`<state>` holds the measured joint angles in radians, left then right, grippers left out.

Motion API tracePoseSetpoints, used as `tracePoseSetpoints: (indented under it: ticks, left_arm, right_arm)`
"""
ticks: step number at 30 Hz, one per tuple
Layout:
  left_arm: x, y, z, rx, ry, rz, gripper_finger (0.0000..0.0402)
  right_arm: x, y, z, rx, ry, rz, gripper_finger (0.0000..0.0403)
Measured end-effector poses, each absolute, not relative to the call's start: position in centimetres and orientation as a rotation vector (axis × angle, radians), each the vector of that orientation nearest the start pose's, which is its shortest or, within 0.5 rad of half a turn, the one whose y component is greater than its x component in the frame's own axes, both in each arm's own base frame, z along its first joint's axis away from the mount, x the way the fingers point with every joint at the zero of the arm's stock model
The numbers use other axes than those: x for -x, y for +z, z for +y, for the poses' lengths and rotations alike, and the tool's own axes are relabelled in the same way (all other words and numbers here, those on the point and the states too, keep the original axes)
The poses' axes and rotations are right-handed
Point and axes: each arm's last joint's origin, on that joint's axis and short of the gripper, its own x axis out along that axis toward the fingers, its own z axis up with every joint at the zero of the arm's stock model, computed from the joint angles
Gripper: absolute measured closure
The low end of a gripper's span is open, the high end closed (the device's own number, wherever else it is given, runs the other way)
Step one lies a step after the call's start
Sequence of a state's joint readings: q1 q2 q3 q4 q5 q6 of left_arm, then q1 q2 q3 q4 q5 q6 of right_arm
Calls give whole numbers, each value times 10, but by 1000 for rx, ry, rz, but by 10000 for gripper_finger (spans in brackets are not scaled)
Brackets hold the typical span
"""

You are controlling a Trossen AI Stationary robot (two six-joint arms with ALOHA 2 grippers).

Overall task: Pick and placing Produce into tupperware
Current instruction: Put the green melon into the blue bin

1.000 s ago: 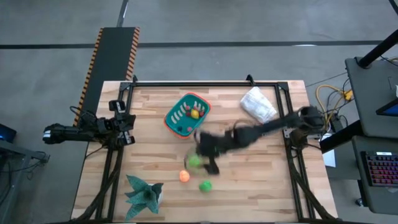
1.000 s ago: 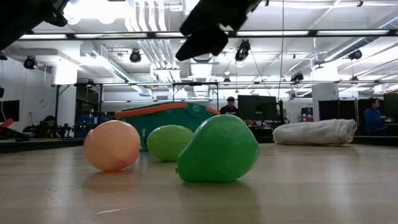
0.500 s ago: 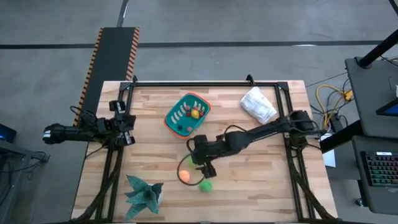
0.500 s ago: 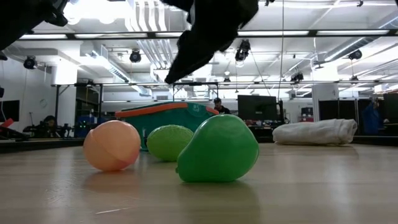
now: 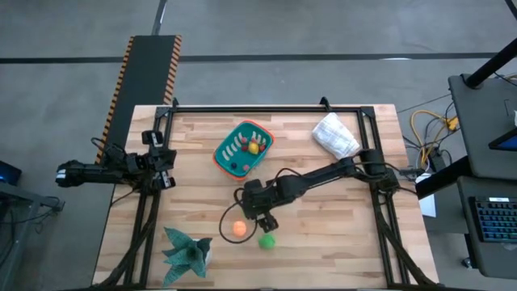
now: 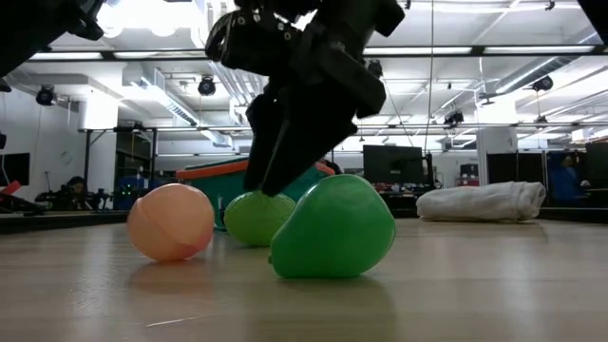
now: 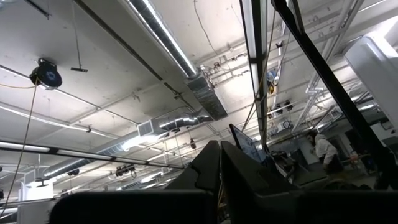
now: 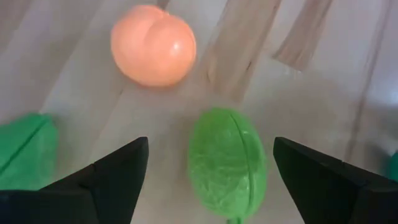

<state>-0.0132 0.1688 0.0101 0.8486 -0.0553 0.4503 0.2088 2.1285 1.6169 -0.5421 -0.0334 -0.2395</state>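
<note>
My right gripper [image 8: 211, 146] is open and low over the table's middle [image 5: 249, 208]. Its fingers stand on either side of a lime-green oval toy fruit [image 8: 227, 163] without touching it. In the low view the gripper [image 6: 271, 176] hangs just above that fruit [image 6: 255, 218]. An orange peach [image 5: 239, 229] and a green pear [image 5: 266, 240] rest on the table close by. The teal tupperware with the orange rim [image 5: 222, 144] stands farther back and holds several small produce pieces. My left gripper [image 5: 161, 158] waits at the table's left edge, shut.
A white cloth bundle [image 5: 335, 136] lies near the far right corner. A teal leafy star-shaped thing [image 5: 187, 250] sits at the near left corner. Bare wood lies right of the pear [image 6: 332, 228] and peach [image 6: 171, 221]. People and desks show in the room behind.
My right gripper has come almost straight down, from above the produce to just over the lime-green fruit. The fruits have stayed where they were.
</note>
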Motion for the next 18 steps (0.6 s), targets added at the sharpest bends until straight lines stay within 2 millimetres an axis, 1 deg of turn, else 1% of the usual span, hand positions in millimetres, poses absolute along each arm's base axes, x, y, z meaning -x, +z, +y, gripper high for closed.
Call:
tracePoseSetpoints:
  ticks: [6,11,18]
  left_arm:
    - [-86,230,0,-409,194,-668,402]
    - [-86,230,0,-409,194,-668,402]
    - [-86,230,0,-408,194,-668,402]
  right_arm:
    - [-445,156,86,315,354,1071,67]
    - [-447,154,76,299,350,1077,76]
    - [-442,149,65,280,335,1144,77]
